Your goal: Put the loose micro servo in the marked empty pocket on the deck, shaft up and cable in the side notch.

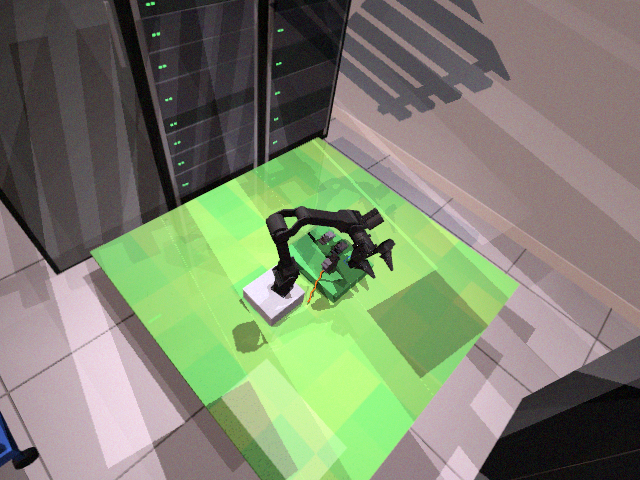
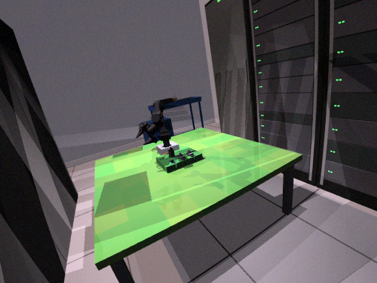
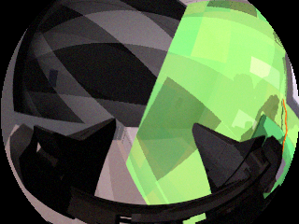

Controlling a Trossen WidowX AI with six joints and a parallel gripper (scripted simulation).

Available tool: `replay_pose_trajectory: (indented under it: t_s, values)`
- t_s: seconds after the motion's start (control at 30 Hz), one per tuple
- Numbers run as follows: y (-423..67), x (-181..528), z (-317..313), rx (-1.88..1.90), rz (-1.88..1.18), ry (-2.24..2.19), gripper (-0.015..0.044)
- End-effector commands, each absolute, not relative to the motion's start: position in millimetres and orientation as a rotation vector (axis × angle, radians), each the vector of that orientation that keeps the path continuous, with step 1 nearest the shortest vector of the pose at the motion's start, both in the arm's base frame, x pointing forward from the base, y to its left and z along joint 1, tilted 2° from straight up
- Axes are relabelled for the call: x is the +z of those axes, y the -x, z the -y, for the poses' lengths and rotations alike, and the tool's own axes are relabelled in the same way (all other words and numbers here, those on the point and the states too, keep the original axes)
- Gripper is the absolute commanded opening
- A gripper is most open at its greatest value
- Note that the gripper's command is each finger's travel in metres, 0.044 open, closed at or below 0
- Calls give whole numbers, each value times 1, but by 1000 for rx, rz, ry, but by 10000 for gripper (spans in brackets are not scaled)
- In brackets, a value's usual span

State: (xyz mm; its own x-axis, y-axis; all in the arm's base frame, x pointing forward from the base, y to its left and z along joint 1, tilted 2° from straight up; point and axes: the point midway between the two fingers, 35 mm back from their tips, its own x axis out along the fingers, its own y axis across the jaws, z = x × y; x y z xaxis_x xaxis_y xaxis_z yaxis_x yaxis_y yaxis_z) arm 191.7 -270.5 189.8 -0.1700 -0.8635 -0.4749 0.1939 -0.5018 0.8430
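Note:
A dark green deck lies on the green table in front of my arm's white base block (image 1: 272, 299). Several grey servos stand on the deck. One grey servo (image 1: 328, 263) is at the deck's near left edge, and its orange cable (image 1: 313, 290) trails off the edge onto the table. I cannot tell how deep it sits. A small blue mark (image 1: 346, 259) shows on the deck beside it. My gripper (image 1: 378, 262) is open and empty, raised beside the deck's right end and apart from the servo. In the wrist view, my open fingers frame bare table, with the cable (image 3: 283, 125) at the far right.
Tall server racks (image 1: 217, 93) stand behind the table. A blue bench (image 2: 182, 105) stands beyond the arm in the exterior view. A dark cabinet (image 1: 573, 423) is at the near right. The table's edges are far from the deck.

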Motion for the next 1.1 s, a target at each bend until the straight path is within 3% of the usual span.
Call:
replay_pose_trajectory:
  t_s: [0.0,1.07]
  values:
    - [-192,189,270,-1771,816,-1324,426]
    - [-210,145,222,-1641,-358,-970,440]
